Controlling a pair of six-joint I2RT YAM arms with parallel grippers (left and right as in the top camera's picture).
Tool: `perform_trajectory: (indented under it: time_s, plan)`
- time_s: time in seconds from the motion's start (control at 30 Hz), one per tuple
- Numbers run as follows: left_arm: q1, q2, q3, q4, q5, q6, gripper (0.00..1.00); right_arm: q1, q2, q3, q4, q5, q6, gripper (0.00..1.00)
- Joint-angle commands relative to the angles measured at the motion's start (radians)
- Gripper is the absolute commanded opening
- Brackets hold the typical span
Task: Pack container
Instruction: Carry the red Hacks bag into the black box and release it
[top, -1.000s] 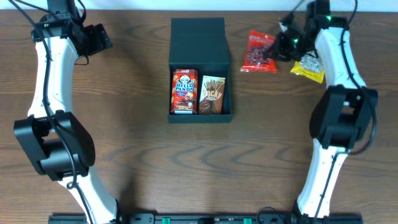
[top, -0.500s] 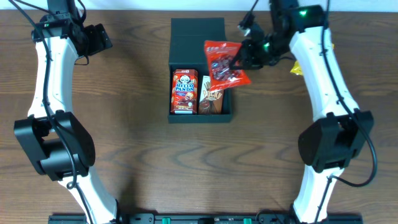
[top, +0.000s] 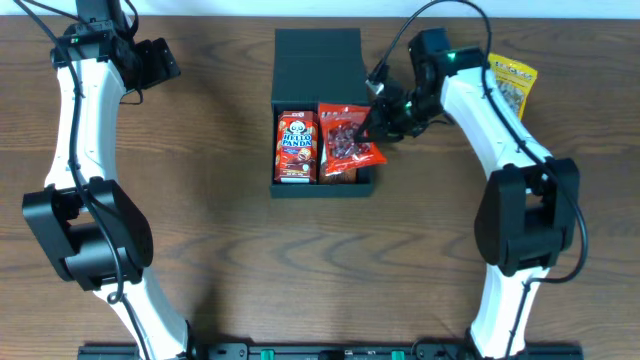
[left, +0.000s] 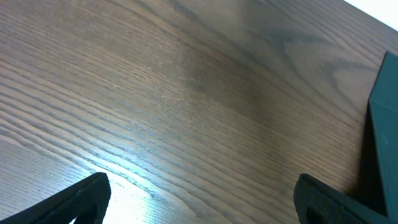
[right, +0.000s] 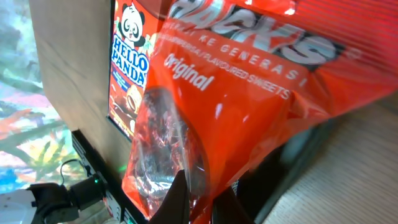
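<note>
The dark teal-grey container (top: 318, 65) sits open at the table's middle back, its flap lid lying flat behind it. A Hello Panda box (top: 296, 146) lies in its left half and shows in the right wrist view (right: 129, 71). My right gripper (top: 376, 128) is shut on a red snack bag (top: 345, 140) and holds it over the container's right half, covering what lies there. The bag fills the right wrist view (right: 236, 93), pinched between my fingers (right: 200, 199). My left gripper (top: 160, 62) is open and empty at the far left, over bare wood (left: 186, 99).
A yellow snack packet (top: 512, 84) lies at the back right, beside my right arm. The container's edge (left: 380, 130) shows at the right of the left wrist view.
My right gripper has carried the red bag left from the back right of the table to over the container's right half, now covering the Pocky box. The left arm has not moved.
</note>
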Motion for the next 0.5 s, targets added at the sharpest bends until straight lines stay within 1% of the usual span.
perform_trajectory:
  time_s: [0.0,0.1,0.13,0.17,0.2,0.23,0.37,0.47]
  plan:
    - [0.001,0.014,0.0,-0.002,-0.004,-0.011,0.95,0.036,-0.003,-0.005,0.022,0.002,0.074,0.01]
    - [0.001,0.014,0.0,-0.002,-0.004,-0.011,0.95,0.053,-0.003,-0.005,0.043,0.022,0.08,0.02]
    - [0.001,0.014,0.0,-0.002,-0.004,-0.011,0.95,0.06,-0.003,-0.005,0.047,0.041,0.08,0.05]
    - [0.001,0.014,0.0,-0.002,-0.004,-0.011,0.95,0.064,-0.003,-0.005,0.047,0.066,0.08,0.25]
    - [0.001,0.014,0.0,-0.002,-0.004,-0.011,0.95,0.068,-0.003,-0.005,0.047,0.095,0.08,0.47]
    - [0.001,0.014,0.0,-0.002,-0.004,-0.011,0.95,0.069,-0.003,-0.005,0.047,0.121,0.08,0.55]
    - [0.001,0.014,0.0,-0.002,-0.004,-0.011,0.95,0.061,-0.003,-0.005,0.06,0.13,0.099,0.63]
    - [0.001,0.014,0.0,-0.002,-0.004,-0.011,0.95,0.047,-0.004,0.013,0.057,0.129,0.098,0.57]
